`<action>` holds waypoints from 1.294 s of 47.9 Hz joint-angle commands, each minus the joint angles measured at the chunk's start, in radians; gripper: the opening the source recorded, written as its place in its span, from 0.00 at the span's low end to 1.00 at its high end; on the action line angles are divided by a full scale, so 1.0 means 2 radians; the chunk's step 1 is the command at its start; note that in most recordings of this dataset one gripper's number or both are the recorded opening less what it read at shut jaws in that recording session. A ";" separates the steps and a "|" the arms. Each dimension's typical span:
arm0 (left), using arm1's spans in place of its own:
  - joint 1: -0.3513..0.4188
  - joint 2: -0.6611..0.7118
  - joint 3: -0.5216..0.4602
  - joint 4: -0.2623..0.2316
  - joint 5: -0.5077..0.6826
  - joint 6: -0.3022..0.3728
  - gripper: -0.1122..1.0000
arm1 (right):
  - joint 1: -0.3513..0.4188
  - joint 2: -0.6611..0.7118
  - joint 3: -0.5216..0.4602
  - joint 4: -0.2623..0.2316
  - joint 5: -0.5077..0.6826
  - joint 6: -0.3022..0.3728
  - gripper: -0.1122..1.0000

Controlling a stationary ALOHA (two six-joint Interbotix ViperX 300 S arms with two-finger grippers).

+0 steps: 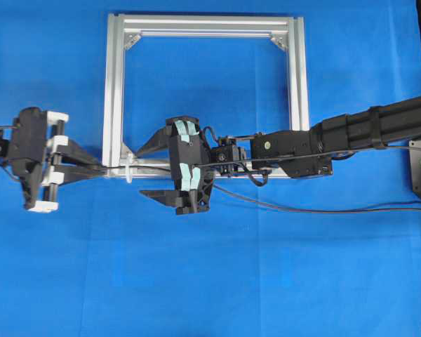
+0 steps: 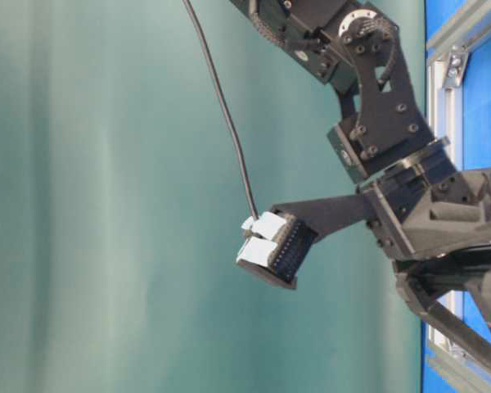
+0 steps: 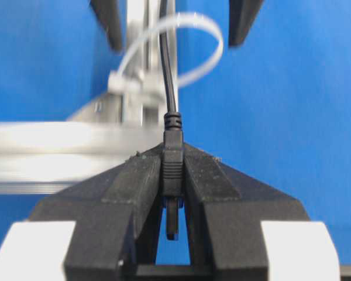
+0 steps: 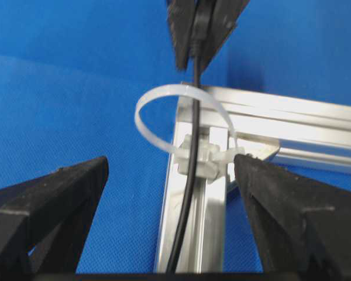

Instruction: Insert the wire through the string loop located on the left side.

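Through the string loop (image 4: 184, 117) runs the wire (image 4: 190, 175); aluminium frame (image 4: 210, 216) beneath.

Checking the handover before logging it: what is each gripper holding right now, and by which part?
The left gripper pinches the wire by its plug end, past the string loop. The right gripper is open, holding nothing.

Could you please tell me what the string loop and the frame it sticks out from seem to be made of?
The string loop looks like translucent white plastic, likely a cable tie: a flat, glossy band holding a springy arc. The frame looks like brushed aluminium extrusion: silvery, matte, with straight lengthwise grooves.
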 commanded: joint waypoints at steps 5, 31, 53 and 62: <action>0.001 -0.048 0.006 0.000 0.045 -0.018 0.15 | 0.001 -0.011 -0.004 0.002 -0.002 0.003 0.92; 0.001 -0.186 0.001 -0.001 0.258 -0.025 0.15 | 0.003 -0.011 -0.006 0.007 -0.003 0.003 0.92; -0.004 -0.246 0.017 0.001 0.285 -0.027 0.15 | 0.003 -0.011 -0.008 0.008 -0.003 0.003 0.92; -0.004 -0.220 0.012 0.002 0.283 -0.028 0.15 | 0.003 -0.011 -0.008 0.008 -0.003 0.003 0.92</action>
